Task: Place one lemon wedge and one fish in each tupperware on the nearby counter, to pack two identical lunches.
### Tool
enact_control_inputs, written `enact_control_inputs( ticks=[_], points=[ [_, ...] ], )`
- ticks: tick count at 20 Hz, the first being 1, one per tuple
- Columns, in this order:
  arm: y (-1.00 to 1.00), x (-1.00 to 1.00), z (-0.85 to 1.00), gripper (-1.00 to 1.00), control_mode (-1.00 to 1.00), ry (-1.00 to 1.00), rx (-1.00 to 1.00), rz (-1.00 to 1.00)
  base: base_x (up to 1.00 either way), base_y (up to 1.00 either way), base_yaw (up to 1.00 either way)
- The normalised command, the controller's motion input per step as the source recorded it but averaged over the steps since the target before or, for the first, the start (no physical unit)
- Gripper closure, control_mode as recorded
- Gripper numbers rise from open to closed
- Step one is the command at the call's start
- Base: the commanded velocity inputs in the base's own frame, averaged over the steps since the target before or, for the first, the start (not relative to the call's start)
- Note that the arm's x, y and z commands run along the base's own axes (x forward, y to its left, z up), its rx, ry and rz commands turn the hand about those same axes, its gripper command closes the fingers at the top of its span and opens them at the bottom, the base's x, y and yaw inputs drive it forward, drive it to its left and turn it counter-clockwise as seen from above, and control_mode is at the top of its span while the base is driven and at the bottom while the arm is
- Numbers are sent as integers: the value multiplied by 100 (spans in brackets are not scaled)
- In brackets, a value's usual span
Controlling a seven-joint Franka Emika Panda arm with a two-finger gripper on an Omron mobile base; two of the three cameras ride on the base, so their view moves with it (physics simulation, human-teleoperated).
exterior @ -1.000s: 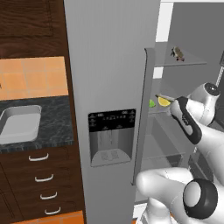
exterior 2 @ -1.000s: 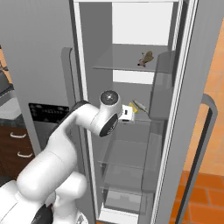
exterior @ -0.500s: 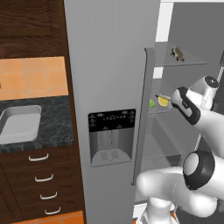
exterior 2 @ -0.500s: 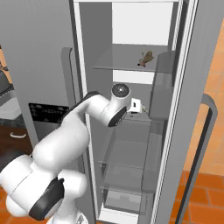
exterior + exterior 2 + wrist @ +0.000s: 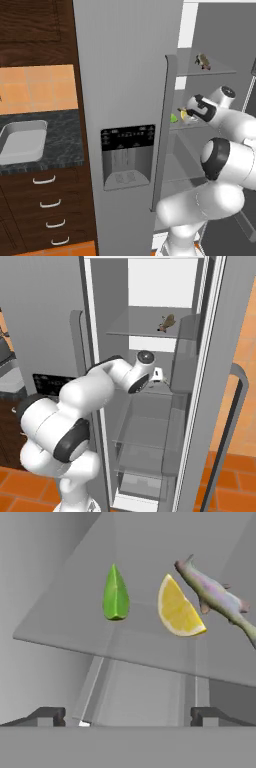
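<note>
Yellow lemon wedge (image 5: 179, 610): on clear glass fridge shelf (image 5: 65, 624), ahead of hand (image 5: 127, 717), untouched. Hand: open, empty, dark fingertips (image 5: 47, 716) wide apart, level with shelf front edge. Green pointed wedge (image 5: 115, 593): same shelf, beside lemon wedge, apart. Grey-pink fish (image 5: 216, 597): other side of lemon wedge, just beside it. Second small brown fish (image 5: 167, 322): shelf above. Black speckled stone worktop (image 5: 62, 142): beyond closed grey fridge door (image 5: 125, 90), well apart.
</note>
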Motion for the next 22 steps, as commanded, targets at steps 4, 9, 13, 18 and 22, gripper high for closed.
enact_control_inputs(
  ticks=[4,9,13,18,22],
  points=[
    [-19,50,-11,-100,-100,9,0,8,0,0,0],
    [-20,35,-35,-100,-100,0,0,6,0,0,0],
    [-14,30,-41,-100,-100,0,0,6,0,0,0],
    [-15,42,-21,-100,-100,0,0,7,0,0,0],
    [-16,58,-21,-100,-100,0,0,7,0,0,0]
  ],
)
